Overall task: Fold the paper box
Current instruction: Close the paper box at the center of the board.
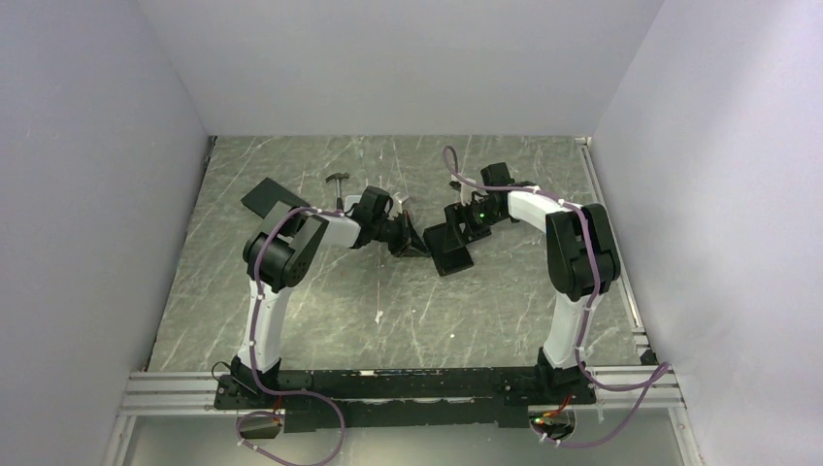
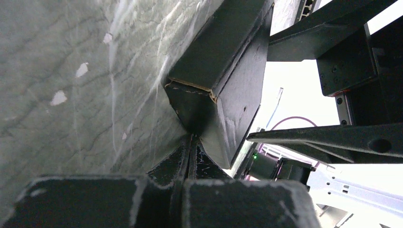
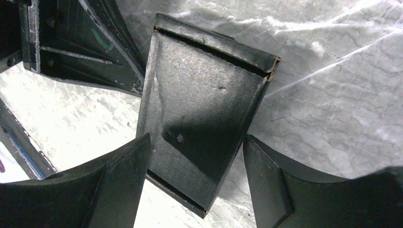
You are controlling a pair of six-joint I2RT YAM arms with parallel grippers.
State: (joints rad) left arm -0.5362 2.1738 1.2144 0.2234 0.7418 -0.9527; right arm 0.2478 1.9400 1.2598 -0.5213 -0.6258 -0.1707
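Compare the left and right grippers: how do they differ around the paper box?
The left gripper is shut; the right gripper is open. The left gripper's tips meet at a corner flap of the paper box, while the right gripper's fingers stand either side of its broad panel. Whether the left gripper pinches the flap is unclear. Both have black fingers and sit at the box.

paper box point(image 1: 454, 258) | partly hidden under right hand point(image 1: 458, 233); small grey object point(image 1: 338, 179) | too small to identify

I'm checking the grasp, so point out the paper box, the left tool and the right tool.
paper box point(image 3: 199, 109): right wrist view, its flat panel.
left tool point(image 2: 192, 142): left wrist view, closed fingertips.
right tool point(image 3: 195, 142): right wrist view, between its spread fingertips.
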